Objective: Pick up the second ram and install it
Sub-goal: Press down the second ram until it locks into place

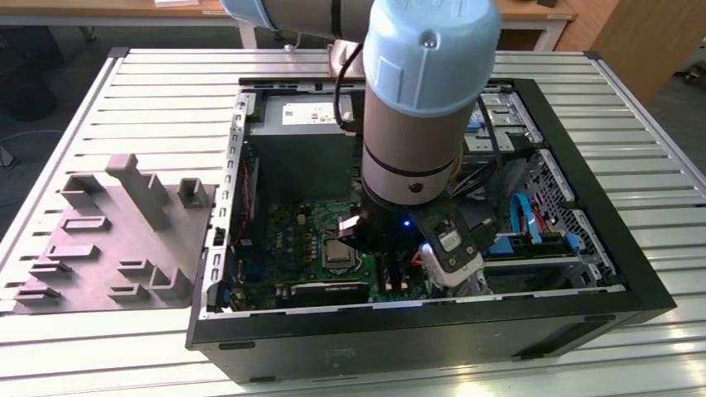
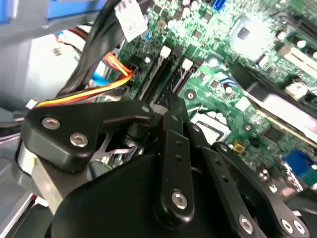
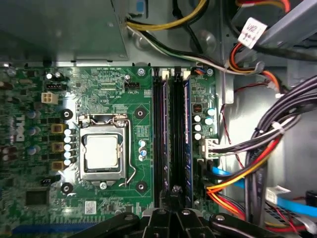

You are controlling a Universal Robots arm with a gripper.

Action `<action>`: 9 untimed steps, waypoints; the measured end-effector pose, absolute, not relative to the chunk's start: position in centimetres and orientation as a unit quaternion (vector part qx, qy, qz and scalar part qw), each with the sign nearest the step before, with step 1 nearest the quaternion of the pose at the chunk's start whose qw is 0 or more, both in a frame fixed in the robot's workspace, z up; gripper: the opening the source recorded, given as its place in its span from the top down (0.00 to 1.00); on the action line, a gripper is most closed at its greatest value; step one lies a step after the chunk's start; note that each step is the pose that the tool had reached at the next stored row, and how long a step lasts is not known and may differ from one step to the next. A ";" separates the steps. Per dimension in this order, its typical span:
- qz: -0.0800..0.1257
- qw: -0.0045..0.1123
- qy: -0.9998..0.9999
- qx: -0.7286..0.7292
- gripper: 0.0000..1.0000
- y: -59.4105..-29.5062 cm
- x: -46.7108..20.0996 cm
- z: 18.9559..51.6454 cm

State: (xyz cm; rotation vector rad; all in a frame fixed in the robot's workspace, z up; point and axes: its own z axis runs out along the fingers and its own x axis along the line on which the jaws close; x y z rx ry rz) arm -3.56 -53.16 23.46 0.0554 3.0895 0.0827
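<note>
On the exterior view's left we see a grey moulded tray (image 1: 111, 240) on the slatted table (image 1: 617, 99). Beside it towards the right stands the open computer case (image 1: 441, 331), with the arm (image 1: 425, 99) reaching down into it.

In the first wrist view, we meet the processor socket (image 3: 101, 151) first, then four long memory slots side by side. The gripper (image 3: 174, 194) sits at the end of this row. Its fingers (image 3: 168, 198) are drawn close together with hardly any gap, and the second wrist view shows the same.

The second ram (image 3: 180, 139) appears edge-on as a dark strip with a blue rim. It stands in the slot farthest from the socket and runs straight away from the fingertips. The neighbouring slot (image 3: 160, 139) lies just beside it.

The tips do not clasp the stick, but we cannot tell whether they rest on its end, since the gripper's own links cover that spot. Past the slots lies a bundle of cables (image 3: 257, 148).
</note>
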 end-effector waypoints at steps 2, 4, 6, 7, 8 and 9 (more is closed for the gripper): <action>0.027 0.025 0.999 0.018 0.89 -53.2 -3.6 24.2; 0.027 0.025 0.999 0.018 0.89 -53.2 -3.6 24.7; 0.027 0.025 0.999 0.018 0.89 -53.2 -3.6 24.7; 0.027 0.025 0.999 0.018 0.89 -53.2 -3.6 24.7; 0.027 0.025 0.999 0.018 0.89 -53.2 -3.6 24.7; 0.027 0.025 0.999 0.018 0.89 -53.1 -3.6 24.7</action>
